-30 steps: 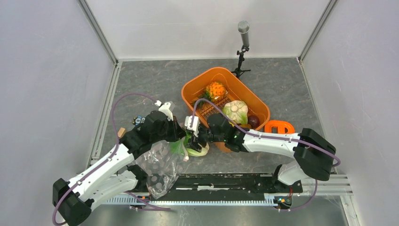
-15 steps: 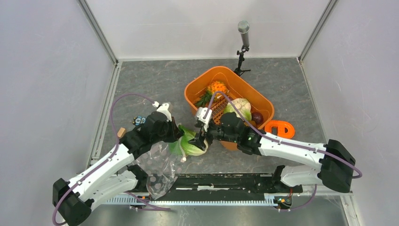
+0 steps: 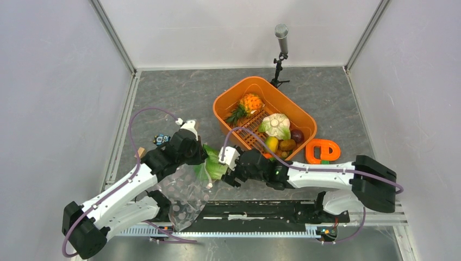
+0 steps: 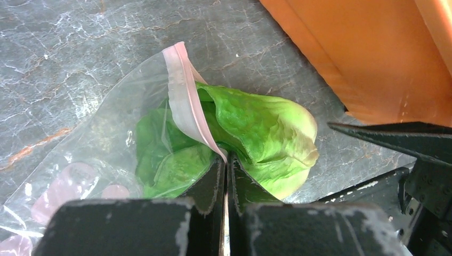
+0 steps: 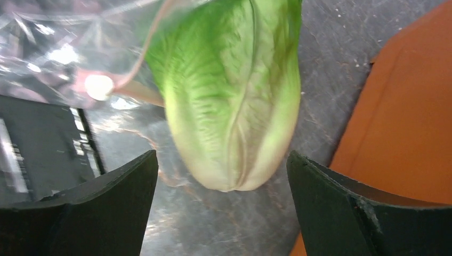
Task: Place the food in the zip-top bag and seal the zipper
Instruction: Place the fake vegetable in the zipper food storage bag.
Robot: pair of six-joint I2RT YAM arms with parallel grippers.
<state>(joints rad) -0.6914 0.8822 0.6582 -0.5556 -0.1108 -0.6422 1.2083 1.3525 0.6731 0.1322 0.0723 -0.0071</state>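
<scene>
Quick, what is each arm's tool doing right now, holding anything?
Left tool: closed, pinching the zipper of the zip-top bag.
Right tool: open, holding nothing; the cabbage lies untouched before it.

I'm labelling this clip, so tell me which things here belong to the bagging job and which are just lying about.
Job: cabbage, zip-top bag, zipper, pineapple, cauliflower, mango, purple fruit.
Lying about: orange basket (only holds the food), microphone, orange ring-shaped piece.

Bright green cabbage [image 4: 256,133] fading to creamy yellow at its base, clear zip-top bag [image 4: 96,154] printed with pale pink dots and edged by a pink zipper [image 4: 184,90], grey white-veined marbled table [image 4: 64,53], plain orange basket [image 4: 373,53] at two o'clock.
</scene>
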